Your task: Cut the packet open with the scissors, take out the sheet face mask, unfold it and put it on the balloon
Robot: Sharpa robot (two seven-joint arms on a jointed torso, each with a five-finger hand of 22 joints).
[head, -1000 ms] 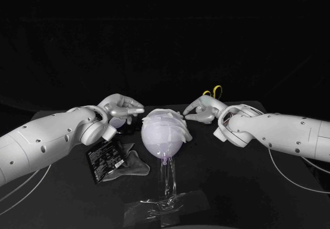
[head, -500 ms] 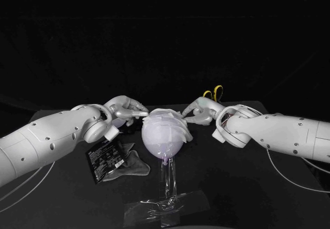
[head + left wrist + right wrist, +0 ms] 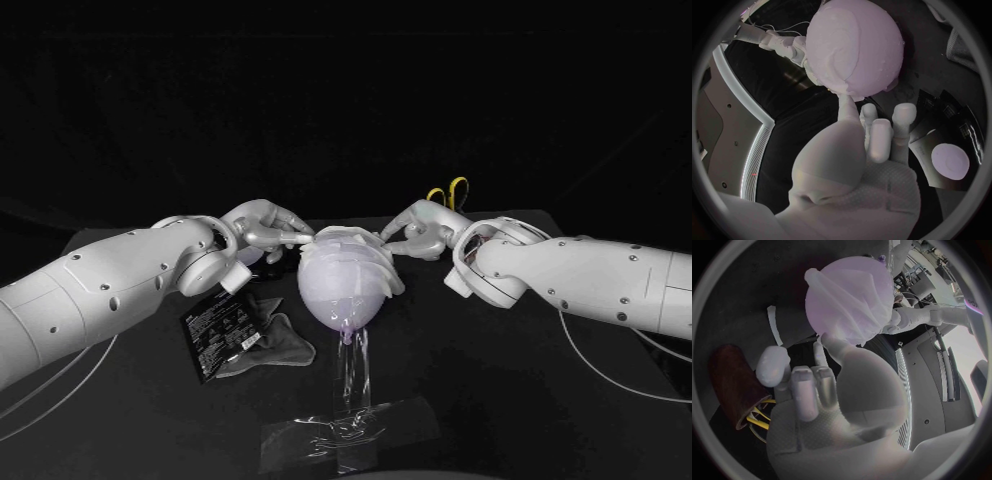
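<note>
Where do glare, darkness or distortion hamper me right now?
Head view: table sinks into darkness, balloon well lit. Left wrist view: fisheye bends edges; left robot hand blocks much. Right wrist view: same bending, bright glare at the rim past the right robot hand.

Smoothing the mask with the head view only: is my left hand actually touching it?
Observer: Yes. The left wrist view shows one fingertip of the left hand against the mask at its edge.
Operator: And the right?
Observer: The right hand also meets it with the tips of its thumb and index finger; its other fingers are off the mask.
Operator: Any wrinkles on that side?
Observer: Yes. The right wrist view shows a raised fold of mask running across the balloon.
</note>
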